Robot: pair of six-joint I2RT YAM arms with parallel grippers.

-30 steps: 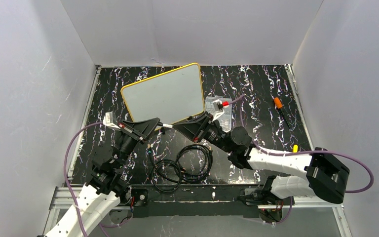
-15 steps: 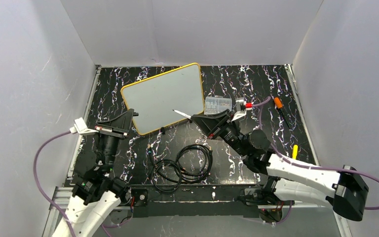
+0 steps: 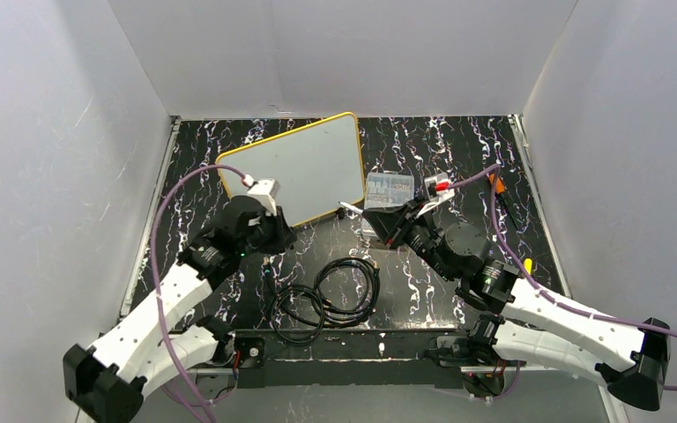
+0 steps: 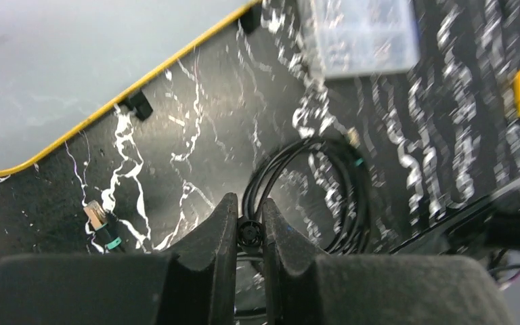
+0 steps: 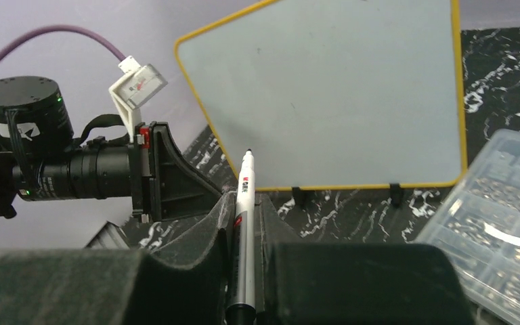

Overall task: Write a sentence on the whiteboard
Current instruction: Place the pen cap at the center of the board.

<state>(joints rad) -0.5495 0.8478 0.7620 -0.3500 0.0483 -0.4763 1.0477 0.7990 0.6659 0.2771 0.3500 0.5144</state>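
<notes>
The coiled cables lie nearest the bases. The left gripper is clenched on a small black round part, probably the pen's cap; hold it away from the board. The right gripper grasps the pen, tip forward and short of the yellow rim. Beyond it, the whiteboard lies at the table's far centre-left, beside the clear box, with its surface blank. Lift the tip over the rim, lower it lightly at a far corner, and leave room for the full line.
</notes>
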